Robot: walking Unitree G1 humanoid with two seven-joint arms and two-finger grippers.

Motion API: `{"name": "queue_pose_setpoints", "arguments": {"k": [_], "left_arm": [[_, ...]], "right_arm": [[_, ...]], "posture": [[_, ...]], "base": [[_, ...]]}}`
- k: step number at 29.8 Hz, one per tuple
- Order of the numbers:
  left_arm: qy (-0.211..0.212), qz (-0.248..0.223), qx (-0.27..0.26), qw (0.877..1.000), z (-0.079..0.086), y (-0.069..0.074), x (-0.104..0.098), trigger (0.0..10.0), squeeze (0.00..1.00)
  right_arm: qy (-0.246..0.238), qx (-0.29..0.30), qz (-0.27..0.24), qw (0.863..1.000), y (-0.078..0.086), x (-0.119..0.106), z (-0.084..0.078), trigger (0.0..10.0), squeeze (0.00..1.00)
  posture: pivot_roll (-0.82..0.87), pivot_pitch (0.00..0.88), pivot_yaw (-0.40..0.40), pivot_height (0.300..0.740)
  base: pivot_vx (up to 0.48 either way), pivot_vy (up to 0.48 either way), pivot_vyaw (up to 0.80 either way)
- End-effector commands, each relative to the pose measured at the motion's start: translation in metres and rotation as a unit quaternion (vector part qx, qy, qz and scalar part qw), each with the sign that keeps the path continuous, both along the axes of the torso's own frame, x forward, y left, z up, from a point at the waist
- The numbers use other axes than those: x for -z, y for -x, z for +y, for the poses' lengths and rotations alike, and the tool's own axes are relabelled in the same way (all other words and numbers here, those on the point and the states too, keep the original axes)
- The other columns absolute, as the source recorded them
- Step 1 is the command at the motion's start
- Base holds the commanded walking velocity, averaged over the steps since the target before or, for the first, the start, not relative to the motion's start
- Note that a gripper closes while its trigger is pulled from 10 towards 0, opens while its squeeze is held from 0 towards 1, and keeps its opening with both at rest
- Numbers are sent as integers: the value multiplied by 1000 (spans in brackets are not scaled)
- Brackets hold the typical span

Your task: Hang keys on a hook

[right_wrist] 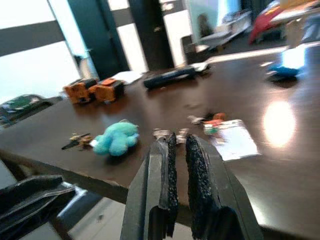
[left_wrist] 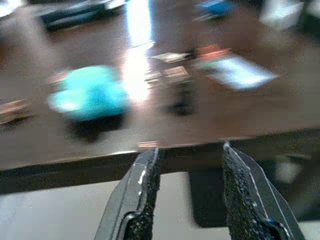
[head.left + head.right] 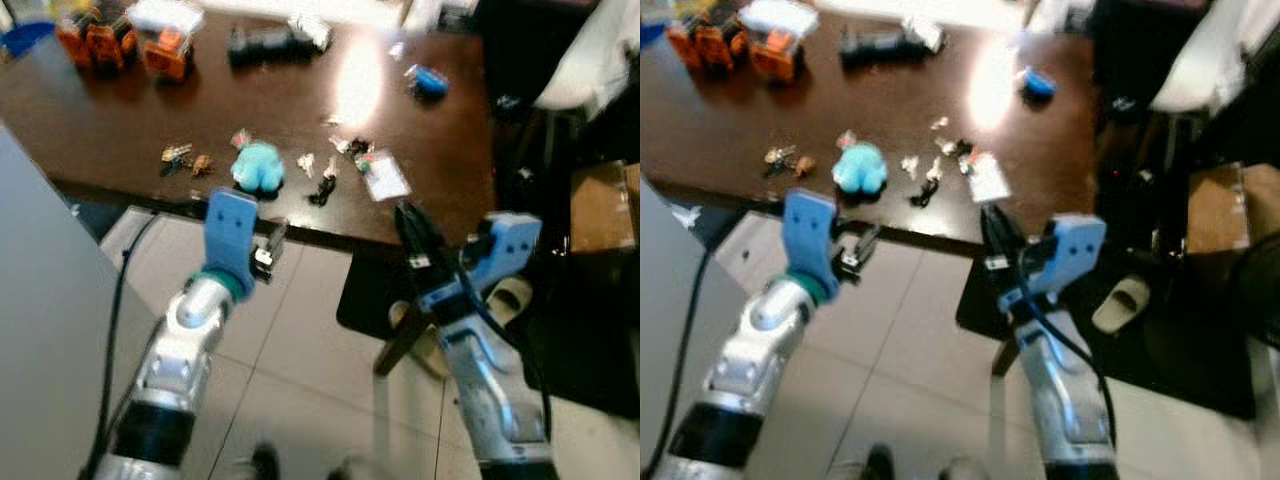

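Left gripper (image 2: 187,172) gapes empty at the table (image 3: 120,140) edge, centre frame; right gripper (image 1: 179,150) nearly closed, empty; keys (image 3: 323,187) beyond.

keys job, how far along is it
Nothing looks done yet: the keys lie on the table beside the teal plush. In hand: nothing. The left gripper is open and empty at the table's edge; the right gripper is nearly shut, empty, short of the table. Left to do: grasp a key set, find the hook, which I can't make out here, and hang it.
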State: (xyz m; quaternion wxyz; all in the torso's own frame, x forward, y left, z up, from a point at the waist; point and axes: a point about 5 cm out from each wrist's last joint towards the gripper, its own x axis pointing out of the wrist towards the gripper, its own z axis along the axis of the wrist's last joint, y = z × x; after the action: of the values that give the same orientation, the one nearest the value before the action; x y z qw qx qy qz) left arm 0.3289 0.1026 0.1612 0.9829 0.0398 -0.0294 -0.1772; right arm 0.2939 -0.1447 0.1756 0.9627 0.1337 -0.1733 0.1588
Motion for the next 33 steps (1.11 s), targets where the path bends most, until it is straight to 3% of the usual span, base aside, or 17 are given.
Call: {"name": "queue_pose_setpoints", "arguments": {"k": [1, 12, 33], "left_arm": [[-6, 9, -8, 1000, 6, 1, 5, 10000, 0], [-14, 2, 28, 999, 0, 5, 5, 10000, 0], [-15, -1, 22, 1000, 1, 3, 4, 10000, 0]], "right_arm": [[-4, -8, 7, 1000, 2, 4, 4, 10000, 0], [0, -10, 15, 1000, 2, 7, 5, 10000, 0], [-3, -11, 30, 999, 2, 14, 5, 10000, 0]], "posture": [[-205, 78, 29, 740], [-205, 85, 27, 740], [-205, 87, 30, 740]], "base": [[0, 0, 0], [0, 0, 0], [480, 0, 0]]}}
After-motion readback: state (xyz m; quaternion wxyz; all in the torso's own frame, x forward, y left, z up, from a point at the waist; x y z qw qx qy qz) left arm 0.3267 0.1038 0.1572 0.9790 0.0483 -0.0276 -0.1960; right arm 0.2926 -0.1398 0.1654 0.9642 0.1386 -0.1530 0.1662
